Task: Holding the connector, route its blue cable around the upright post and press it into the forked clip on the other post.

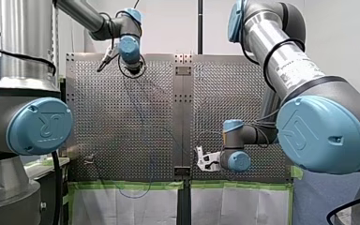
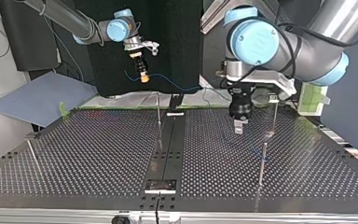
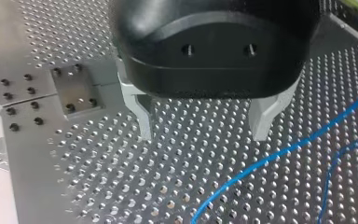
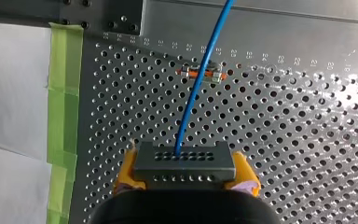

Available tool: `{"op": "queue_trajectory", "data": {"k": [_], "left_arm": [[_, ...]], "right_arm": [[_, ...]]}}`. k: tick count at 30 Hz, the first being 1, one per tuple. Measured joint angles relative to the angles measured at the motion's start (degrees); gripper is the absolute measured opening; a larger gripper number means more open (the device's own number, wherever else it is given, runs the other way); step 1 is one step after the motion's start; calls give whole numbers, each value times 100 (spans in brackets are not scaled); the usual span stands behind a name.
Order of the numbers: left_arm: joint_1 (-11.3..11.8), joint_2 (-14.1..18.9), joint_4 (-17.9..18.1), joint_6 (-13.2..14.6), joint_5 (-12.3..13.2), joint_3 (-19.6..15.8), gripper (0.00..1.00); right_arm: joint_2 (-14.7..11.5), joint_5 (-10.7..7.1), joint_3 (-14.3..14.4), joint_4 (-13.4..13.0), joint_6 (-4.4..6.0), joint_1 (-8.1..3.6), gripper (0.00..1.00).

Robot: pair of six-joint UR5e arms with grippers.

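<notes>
- A robotics lab: my left arm (image 1: 26, 47) and my right arm (image 1: 290, 65), both industrial, flank a perforated steel bench (image 2: 98, 149).
- Green tape (image 1: 122, 185) edges it.
- Thin posts (image 2: 261, 163) stand on it.
- Black cloth (image 2: 177, 46) hangs behind.

A perforated table (image 2: 98, 149) fills the top view's lower half. A blue-grey sheet (image 2: 37, 100) lies at its left edge. Green tape (image 1: 131, 185) runs along the front view's bottom.

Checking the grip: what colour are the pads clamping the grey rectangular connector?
Yellow pads flank the grey connector; right wrist view shows it best.
</notes>
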Motion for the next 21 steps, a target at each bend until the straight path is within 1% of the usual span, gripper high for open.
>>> {"op": "queue_trajectory", "data": {"k": [4, 9, 15, 21], "left_arm": [[-8, -127, 238, 240, -178, -2, 100], [-18, -158, 495, 554, -347, -2, 100], [-25, -158, 521, 665, -485, -3, 100], [-53, -160, 533, 702, -541, -67, 100]], "right_arm": [[0, 0, -1, 0, -2, -1, 0], [-1, 0, 0, 0, -9, -3, 0], [-1, 0, 0, -1, -11, -3, 0], [-2, 10, 0, 4, -11, 2, 0]]}}
